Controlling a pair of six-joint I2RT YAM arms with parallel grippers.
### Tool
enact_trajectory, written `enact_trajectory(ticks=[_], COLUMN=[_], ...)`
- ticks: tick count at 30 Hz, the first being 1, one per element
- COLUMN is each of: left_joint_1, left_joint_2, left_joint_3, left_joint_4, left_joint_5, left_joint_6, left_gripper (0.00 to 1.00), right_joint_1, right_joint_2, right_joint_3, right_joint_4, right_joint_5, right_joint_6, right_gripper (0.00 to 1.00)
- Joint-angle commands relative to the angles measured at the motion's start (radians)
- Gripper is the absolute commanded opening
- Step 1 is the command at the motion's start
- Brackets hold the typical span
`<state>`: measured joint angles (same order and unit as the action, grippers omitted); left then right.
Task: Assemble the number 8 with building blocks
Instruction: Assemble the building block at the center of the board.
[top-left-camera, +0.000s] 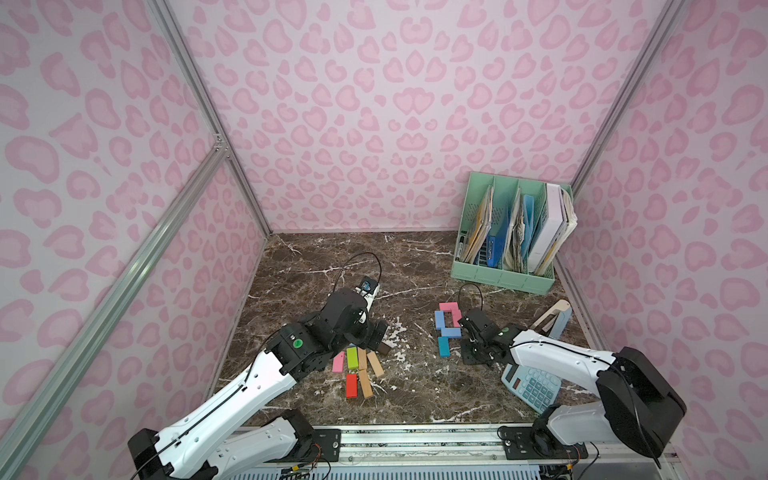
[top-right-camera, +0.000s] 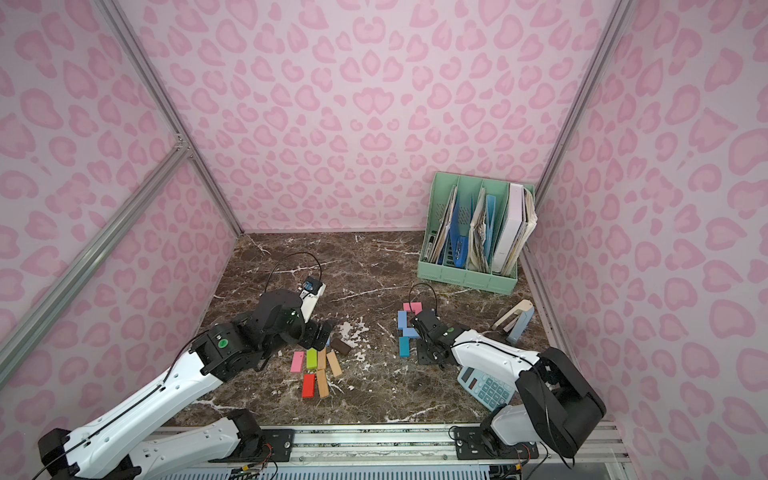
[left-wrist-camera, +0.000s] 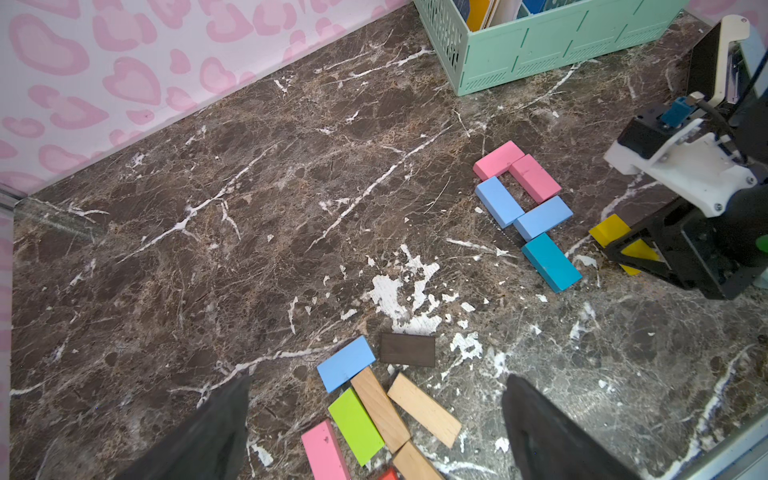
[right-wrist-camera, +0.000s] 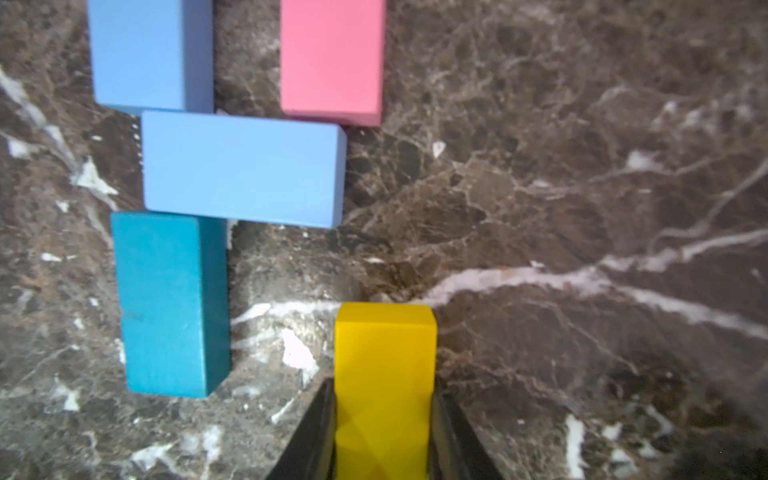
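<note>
One yellow block (right-wrist-camera: 384, 345) clamped in right gripper (right-wrist-camera: 384, 388), bare marble (right-wrist-camera: 582, 208) beside; left gripper (left-wrist-camera: 378, 380) agape.

- Spare block pile (top-left-camera: 352, 358): front-left on table (top-left-camera: 415, 270).
- Five-block partial figure (top-left-camera: 439, 320): right of centre, well apart from the pile.
- Sixth block (right-wrist-camera: 384, 353): in right gripper (right-wrist-camera: 382, 390), just right of the figure's nearest block, not touching.
- File rack (top-left-camera: 498, 278) back-right; calculator (top-left-camera: 532, 386) front-right.

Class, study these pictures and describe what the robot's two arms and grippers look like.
The left arm and right arm have white shells and black joints, each marked with a green dot. A thin black cable loops above each wrist. The left gripper and right gripper are black and tapered.
</note>
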<state>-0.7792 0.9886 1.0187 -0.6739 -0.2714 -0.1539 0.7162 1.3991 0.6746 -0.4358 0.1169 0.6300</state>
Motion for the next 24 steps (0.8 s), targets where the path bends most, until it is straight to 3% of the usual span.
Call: enact_trajectory(ticks=[1, 24], left_joint_1=[0.001, 0.001], left_joint_2=[-0.004, -0.007], left_joint_3=[-0.001, -0.002], left_joint_4=[-0.014, -0.015], left_joint_5=[-0.003, 0.001], left_joint_6=[0.005, 0.004], left_gripper=[0.98, 0.98], right_joint_1=[-0.001, -0.032], right_joint_2=[0.02, 0.051], right_joint_3=[0.015, 0.022], right_joint_4=[0.019, 0.049], right_joint_5=[-0.019, -0.031], right_joint_6=[-0.03, -0.009], right_gripper=[0.22, 0.27])
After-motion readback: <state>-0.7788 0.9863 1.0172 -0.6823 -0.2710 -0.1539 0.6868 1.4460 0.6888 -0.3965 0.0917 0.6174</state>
